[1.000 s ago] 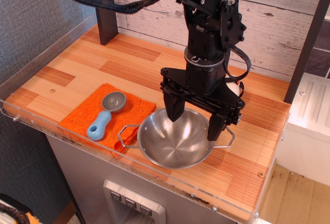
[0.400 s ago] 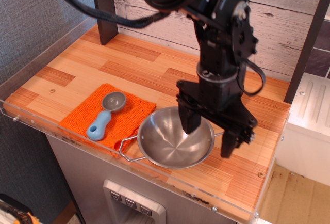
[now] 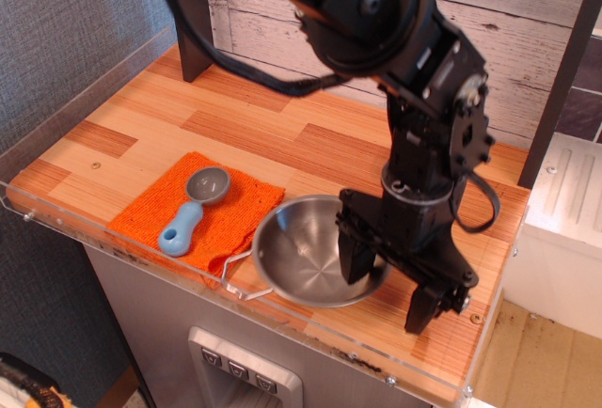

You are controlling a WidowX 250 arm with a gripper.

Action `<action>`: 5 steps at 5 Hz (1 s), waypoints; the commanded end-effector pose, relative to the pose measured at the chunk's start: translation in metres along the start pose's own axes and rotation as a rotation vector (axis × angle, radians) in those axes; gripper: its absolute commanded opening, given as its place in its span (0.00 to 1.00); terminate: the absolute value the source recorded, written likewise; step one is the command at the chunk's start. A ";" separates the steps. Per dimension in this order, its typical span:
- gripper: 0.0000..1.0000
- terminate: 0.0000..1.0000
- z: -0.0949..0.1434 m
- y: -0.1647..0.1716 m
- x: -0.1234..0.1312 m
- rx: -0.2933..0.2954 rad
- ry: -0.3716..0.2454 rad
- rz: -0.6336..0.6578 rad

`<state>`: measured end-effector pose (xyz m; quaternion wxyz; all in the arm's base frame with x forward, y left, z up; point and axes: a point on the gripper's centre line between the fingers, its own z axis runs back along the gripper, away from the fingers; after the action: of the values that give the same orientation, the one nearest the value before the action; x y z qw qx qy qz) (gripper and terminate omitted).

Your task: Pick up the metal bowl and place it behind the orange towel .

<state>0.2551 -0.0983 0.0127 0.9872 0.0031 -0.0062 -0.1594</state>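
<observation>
The metal bowl [image 3: 299, 250] sits near the table's front edge. Its left side overlaps the right edge of the orange towel [image 3: 141, 222], and one wire handle [image 3: 235, 274] shows at its front left. My gripper [image 3: 388, 293] is open and low over the bowl's right rim. One finger [image 3: 356, 256] is inside the bowl and the other finger [image 3: 423, 306] is outside it, to the right. The arm hides the bowl's right handle.
A small grey scoop with a blue handle [image 3: 193, 207] lies on the towel. A clear plastic guard [image 3: 113, 250] runs along the front and left edges. A dark post [image 3: 193, 23] stands at the back left, and a plank wall [image 3: 527, 41] is behind.
The gripper has moved right and toward the front edge and has come lower, from above the bowl's middle to straddling its right rim. The bowl has turned slightly.
</observation>
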 end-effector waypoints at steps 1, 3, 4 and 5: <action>0.00 0.00 0.010 0.008 0.003 0.014 -0.028 -0.003; 0.00 0.00 0.066 0.023 0.018 -0.003 -0.145 0.003; 0.00 0.00 0.106 0.050 0.027 0.012 -0.248 0.058; 0.00 0.00 0.123 0.096 0.032 0.025 -0.277 0.160</action>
<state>0.3141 -0.0184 0.1242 0.9897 -0.0075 -0.1220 -0.0748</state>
